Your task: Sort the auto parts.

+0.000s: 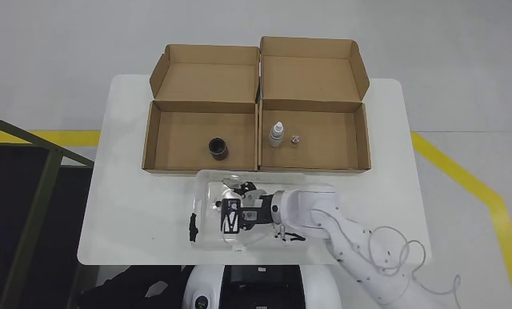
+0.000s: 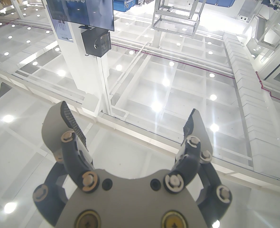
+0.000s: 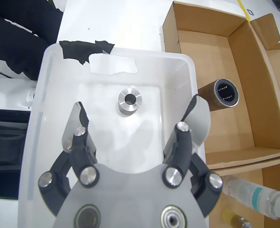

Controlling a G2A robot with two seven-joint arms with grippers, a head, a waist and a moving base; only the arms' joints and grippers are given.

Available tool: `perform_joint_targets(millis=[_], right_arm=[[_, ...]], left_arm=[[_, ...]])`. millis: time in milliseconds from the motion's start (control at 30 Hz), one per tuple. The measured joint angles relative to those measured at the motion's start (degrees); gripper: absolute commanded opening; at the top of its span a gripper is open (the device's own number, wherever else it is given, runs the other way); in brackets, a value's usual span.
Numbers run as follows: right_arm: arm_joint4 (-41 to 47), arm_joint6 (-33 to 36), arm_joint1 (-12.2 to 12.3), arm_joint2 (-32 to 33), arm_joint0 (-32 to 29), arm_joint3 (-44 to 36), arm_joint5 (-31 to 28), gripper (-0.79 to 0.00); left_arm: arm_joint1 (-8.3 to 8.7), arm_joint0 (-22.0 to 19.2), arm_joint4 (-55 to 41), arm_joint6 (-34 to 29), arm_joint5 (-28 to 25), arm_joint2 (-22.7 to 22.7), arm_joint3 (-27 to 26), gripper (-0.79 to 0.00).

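My right gripper [image 3: 137,102] hangs released over the steel bushing [image 3: 130,107]; it looks heavy, slick and rigid, so I'd pinch its outer wall.

My right arm [image 1: 344,229] was stretched in from the near right, elbow bent, with the white forearm running leftward and the wrist low. I had the right gripper [image 3: 137,102] angled down and to the left, jaws spread wide with nothing clamped between them. Its ribbed fingertips [image 3: 83,116] stood well apart, and the dark linkages were splayed out from the grey palm plate. On my other feed, the left gripper [image 2: 128,106] was tipped upward, also wide open and holding nothing. Its toothed pads [image 2: 72,122] faced each other across the gap.
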Motion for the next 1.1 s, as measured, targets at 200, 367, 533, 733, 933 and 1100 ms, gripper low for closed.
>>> perform_joint_targets(millis=[200, 367, 533, 733, 933, 1100], right_arm=[[-0.7, -0.8, -0.6, -2.1, 1.9, 3.6, 1.5, -0.154], [-1.0, -0.9, -1.2, -4.1, 3.3, 6.2, 2.5, -0.182], [-0.6, 0.0, -1.7, -5.5, 4.4, 7.8, 3.2, -0.283], [0.3, 2.4, -2.4, -7.1, 5.5, 8.8, 4.3, -0.342], [1.1, 3.2, -3.1, -8.3, 6.4, 9.9, 5.1, -0.342], [1.5, 3.8, -3.6, -9.2, 7.5, 10.8, 5.8, -0.385]], left_arm=[[0.00, 0.0, 0.0, 0.0, 0.0, 0.0, 0.0, 0.000], [0.00, 0.0, 0.0, 0.0, 0.0, 0.0, 0.0, 0.000], [0.00, 0.0, 0.0, 0.0, 0.0, 0.0, 0.0, 0.000], [0.00, 0.0, 0.0, 0.0, 0.0, 0.0, 0.0, 0.000], [0.00, 0.0, 0.0, 0.0, 0.0, 0.0, 0.0, 0.000], [0.00, 0.0, 0.0, 0.0, 0.0, 0.0, 0.0, 0.000]])
